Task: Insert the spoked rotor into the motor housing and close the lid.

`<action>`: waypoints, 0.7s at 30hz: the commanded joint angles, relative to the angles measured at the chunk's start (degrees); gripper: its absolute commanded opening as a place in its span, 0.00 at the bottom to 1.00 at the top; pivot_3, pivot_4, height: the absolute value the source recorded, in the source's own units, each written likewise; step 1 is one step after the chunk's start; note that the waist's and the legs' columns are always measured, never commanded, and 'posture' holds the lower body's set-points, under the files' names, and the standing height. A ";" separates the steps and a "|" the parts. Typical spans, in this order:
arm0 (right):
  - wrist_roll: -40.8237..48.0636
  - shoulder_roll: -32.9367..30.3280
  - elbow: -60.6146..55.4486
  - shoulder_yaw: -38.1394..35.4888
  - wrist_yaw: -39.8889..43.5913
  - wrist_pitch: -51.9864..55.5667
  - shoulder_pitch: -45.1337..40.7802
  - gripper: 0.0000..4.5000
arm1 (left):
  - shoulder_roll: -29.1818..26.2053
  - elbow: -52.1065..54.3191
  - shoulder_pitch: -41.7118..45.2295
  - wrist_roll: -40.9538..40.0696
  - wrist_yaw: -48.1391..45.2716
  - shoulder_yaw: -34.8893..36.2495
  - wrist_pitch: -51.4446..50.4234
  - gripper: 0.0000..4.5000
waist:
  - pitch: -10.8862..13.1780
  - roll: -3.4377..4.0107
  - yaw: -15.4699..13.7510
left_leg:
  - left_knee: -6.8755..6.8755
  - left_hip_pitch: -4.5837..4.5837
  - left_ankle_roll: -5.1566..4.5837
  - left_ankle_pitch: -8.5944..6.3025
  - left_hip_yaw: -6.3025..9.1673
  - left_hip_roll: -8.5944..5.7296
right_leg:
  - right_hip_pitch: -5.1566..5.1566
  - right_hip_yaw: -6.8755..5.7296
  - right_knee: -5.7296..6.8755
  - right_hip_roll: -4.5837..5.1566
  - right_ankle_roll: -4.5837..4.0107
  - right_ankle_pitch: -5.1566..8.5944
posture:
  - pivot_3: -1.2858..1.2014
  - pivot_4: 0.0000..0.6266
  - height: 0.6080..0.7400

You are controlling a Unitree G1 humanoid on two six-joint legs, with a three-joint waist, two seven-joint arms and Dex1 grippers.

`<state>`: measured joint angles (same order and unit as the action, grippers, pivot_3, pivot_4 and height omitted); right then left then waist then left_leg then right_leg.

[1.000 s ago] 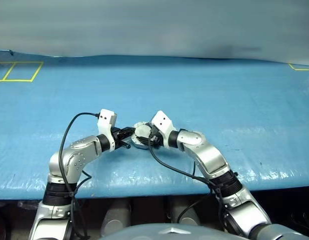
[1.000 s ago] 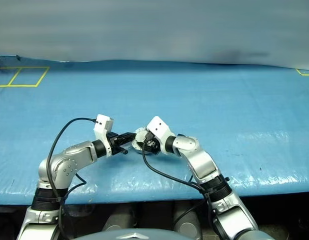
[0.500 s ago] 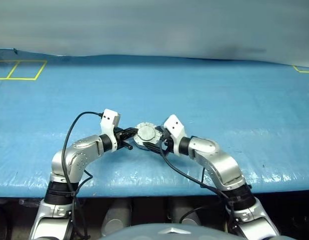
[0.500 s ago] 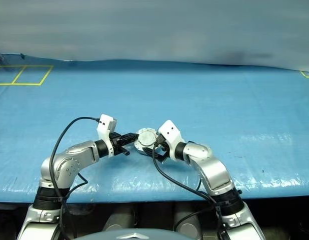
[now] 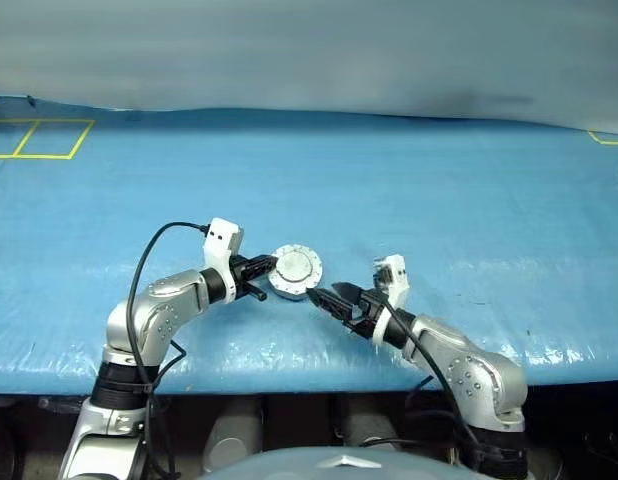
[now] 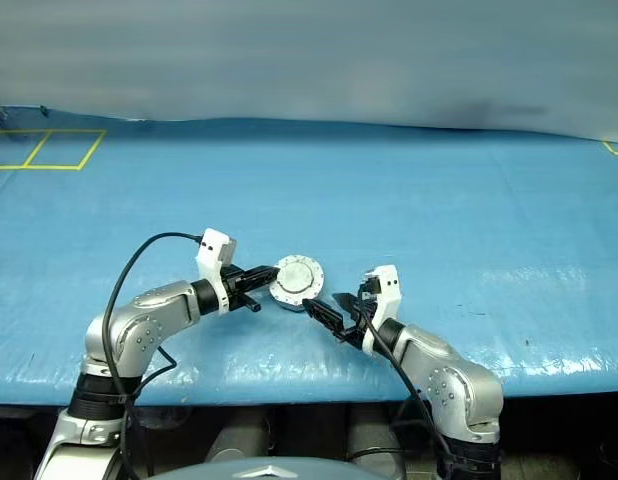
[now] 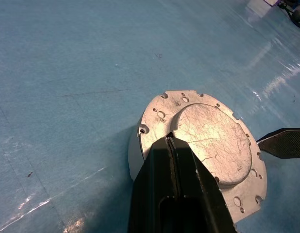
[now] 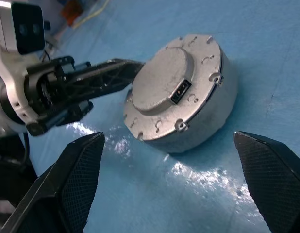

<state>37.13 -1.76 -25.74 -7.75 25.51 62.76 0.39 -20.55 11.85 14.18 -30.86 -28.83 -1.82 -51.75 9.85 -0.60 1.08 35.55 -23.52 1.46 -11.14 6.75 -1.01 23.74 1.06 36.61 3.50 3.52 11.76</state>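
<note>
Lid closed flat on motor housing; rotor presumably inside, task looks done. Left gripper jaws shut, tips on lid. Right gripper jaws wide, empty, just right of housing.

Count: one motor housing on the blue table cover, with one lid closed on top of it and one small rectangular socket on that lid's raised centre. Two grippers flank the housing, left gripper on one side and right gripper on the other, each with two black fingers, and each arm carries one white camera block and one black cable. Far from the housing, yellow tape markings show at two back corners of the cover, one on each side.
</note>
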 commanded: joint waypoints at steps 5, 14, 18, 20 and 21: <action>10.18 10.36 5.53 -7.77 -11.16 6.73 -2.34 0.99 | -0.03 -0.06 -0.90 1.06 -1.37 -2.35 -0.40 0.00 | -0.01 0.07 -0.01 | -0.02 -0.02 0.00 0.00 0.00 -0.01 | 0.03 0.00 -0.01 0.01 0.00 0.00 | 0.52 0.24 1.00; 23.49 12.83 11.57 -9.72 -19.59 5.48 -4.32 0.99 | 0.12 0.27 -1.07 1.65 -1.89 -2.45 -0.36 0.00 | -0.03 0.10 0.23 | -0.03 -0.01 -0.01 0.00 0.00 0.00 | 0.00 -0.01 -0.05 0.01 0.00 0.00 | 0.52 0.24 1.00; 27.67 13.51 13.04 -7.92 -22.25 3.37 -5.13 0.99 | 0.06 0.14 -0.96 1.75 -1.98 -2.53 -0.23 0.00 | -0.04 0.12 0.25 | -0.03 -0.02 -0.02 -0.01 0.00 0.01 | 0.01 -0.02 -0.05 0.00 0.00 0.00 | 0.52 0.24 1.00; 29.54 13.86 13.72 -6.86 -23.50 2.10 -5.51 0.99 | -0.02 0.18 -0.98 1.78 -2.02 -2.60 -0.20 0.00 | -0.04 0.12 0.26 | -0.04 -0.02 -0.03 -0.01 0.00 0.01 | 0.01 -0.01 -0.09 0.00 0.00 0.00 | 0.52 0.24 1.00; 30.44 13.85 13.97 -6.29 -24.03 1.54 -5.58 0.99 | -0.03 0.25 -0.99 1.76 -2.01 -2.62 -0.22 0.00 | -0.04 0.13 0.25 | -0.05 -0.03 -0.03 -0.01 0.00 0.01 | 0.00 -0.02 -0.10 0.00 0.00 0.00 | 0.52 0.24 1.00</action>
<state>64.79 4.76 -11.47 -15.29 2.26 65.52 -3.73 -20.56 11.94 14.05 -29.30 -30.09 -2.23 -50.97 9.80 -0.47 1.33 35.50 -23.56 1.43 -11.15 6.75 -1.01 23.75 1.05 36.50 3.50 3.51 11.76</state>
